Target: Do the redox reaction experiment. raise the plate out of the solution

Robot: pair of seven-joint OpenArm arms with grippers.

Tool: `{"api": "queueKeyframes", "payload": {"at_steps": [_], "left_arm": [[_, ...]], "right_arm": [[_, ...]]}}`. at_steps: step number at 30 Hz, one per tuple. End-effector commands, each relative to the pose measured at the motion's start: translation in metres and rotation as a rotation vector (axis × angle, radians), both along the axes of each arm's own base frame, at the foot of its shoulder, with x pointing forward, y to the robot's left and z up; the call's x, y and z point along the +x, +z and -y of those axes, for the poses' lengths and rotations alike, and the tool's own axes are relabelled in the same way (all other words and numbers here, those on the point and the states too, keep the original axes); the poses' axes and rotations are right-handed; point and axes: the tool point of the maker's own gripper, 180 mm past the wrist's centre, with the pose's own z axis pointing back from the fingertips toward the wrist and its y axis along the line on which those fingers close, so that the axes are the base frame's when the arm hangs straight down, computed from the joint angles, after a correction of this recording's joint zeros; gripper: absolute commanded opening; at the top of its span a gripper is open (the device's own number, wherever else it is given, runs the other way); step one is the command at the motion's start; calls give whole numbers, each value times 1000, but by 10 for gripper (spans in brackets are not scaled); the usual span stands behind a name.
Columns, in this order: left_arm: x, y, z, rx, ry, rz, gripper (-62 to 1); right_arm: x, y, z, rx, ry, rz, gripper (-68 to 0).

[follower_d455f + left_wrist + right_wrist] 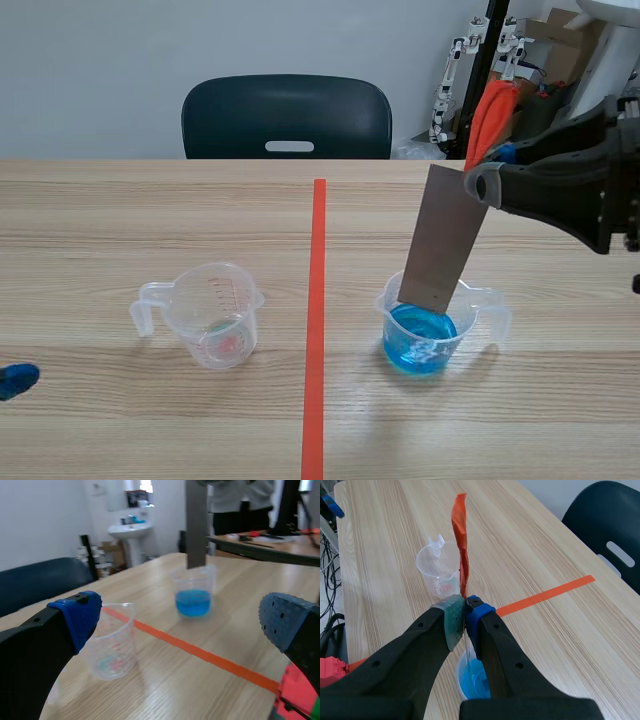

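Plate (443, 240) clamped at upper end by right gripper (466, 611), lower edge hung at beaker (474, 318) mouth below it; contact with blue solution (420, 345) not discernible. Left gripper (182, 622) spread apart, mostly cut off in scene view

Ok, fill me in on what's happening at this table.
The right hand is shut on the top of a grey metal plate, holding it tilted over the cup of blue solution. The plate's lower edge sits about level with the cup's rim, clear of the liquid. The left hand is open and low, near a second clear cup, holding nothing.
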Motion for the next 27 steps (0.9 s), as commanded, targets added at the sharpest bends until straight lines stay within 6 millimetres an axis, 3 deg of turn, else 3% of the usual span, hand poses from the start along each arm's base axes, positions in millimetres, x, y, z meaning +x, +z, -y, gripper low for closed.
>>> {"api": "queueKeyframes", "payload": {"at_steps": [1, 7, 9, 13, 14, 19, 27], "left_arm": [[8, 12, -6, -23, 4, 37, 14], [37, 18, 0, 5, -35, 55, 7], [51, 11, 6, 62, -49, 13, -140], [77, 4, 12, 144, -66, -33, -547], [83, 4, 13, 161, -70, -36, -593], [121, 7, 15, 264, -55, -12, -592], [153, 12, 41, 302, -84, -7, -592]], "right_arm": [[-1, 14, -2, 19, 23, 20, -669], [-3, 26, -1, 13, 35, 18, -669], [-3, 30, -2, 15, 41, 18, -669], [3, 41, 2, 25, 18, 45, -669], [6, 43, 3, 27, 4, 52, -669], [12, 53, 8, 31, -18, 69, -669], [8, 68, 5, 50, 5, 58, -669]]}}
